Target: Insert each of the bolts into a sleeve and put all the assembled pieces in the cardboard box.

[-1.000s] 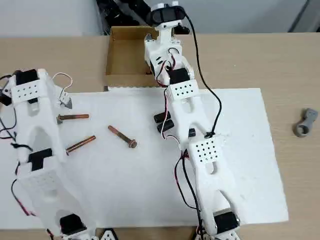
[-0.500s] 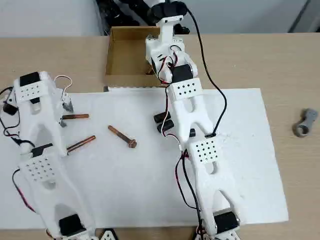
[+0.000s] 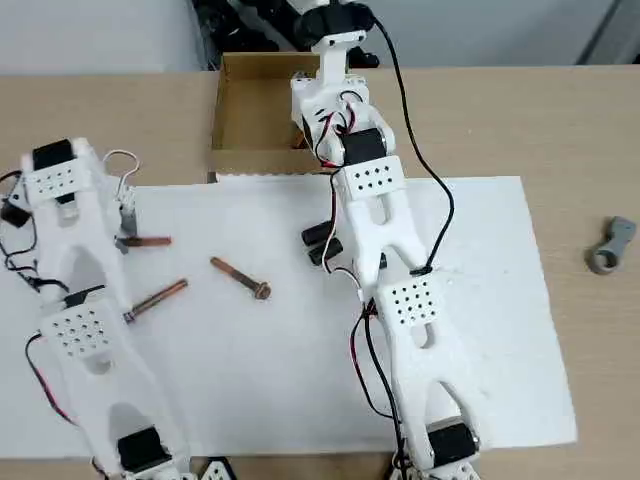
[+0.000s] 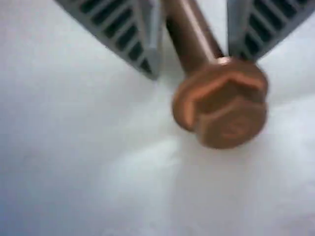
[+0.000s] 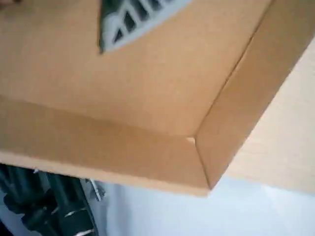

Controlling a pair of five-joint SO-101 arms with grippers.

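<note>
Left gripper astride a bolt, right arm at the box.

High view: left gripper at the far-left copper hex bolt on the white sheet; right arm stretches over the brown cardboard box.
Left wrist view: jaws narrowly parted either side of the bolt's shaft.
Right wrist view: right gripper above the box floor; its opening cannot be told.
</note>
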